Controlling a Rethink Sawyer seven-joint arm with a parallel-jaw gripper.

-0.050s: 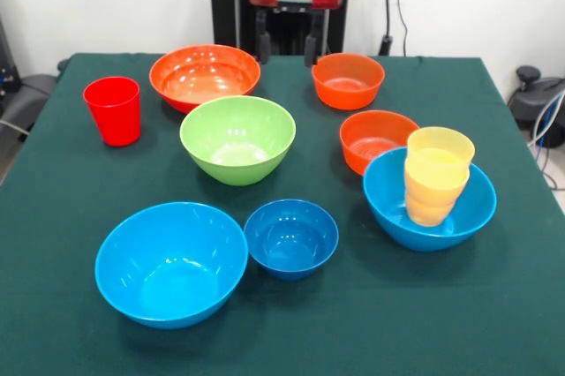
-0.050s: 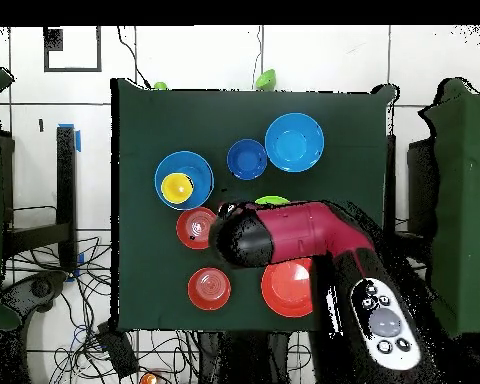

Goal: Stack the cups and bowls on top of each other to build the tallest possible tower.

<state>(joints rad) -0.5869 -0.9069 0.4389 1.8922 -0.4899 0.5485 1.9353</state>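
Note:
My gripper [image 1: 288,48] hangs open and empty high above the middle of the table, between the large orange bowl [image 1: 204,76] and a small orange bowl [image 1: 348,79]. The tower is a large light-blue bowl [image 1: 381,192] holding nested yellow cups [image 1: 437,173], seen from above as a yellow cup [image 2: 176,186] in a blue bowl [image 2: 199,165]. A second small orange bowl [image 1: 375,138] touches it. The red cup [image 1: 113,109], green bowl [image 1: 237,139], small dark blue bowl [image 1: 290,237] and second light-blue bowl [image 1: 171,262] stand apart. In the overhead view my arm [image 2: 294,235] hides the red cup and most of the green bowl [image 2: 272,201].
Everything stands on a green-clothed table [image 1: 71,323]. Chairs and cables lie on the floor around it. Cables hang down the wall behind [image 1: 388,5].

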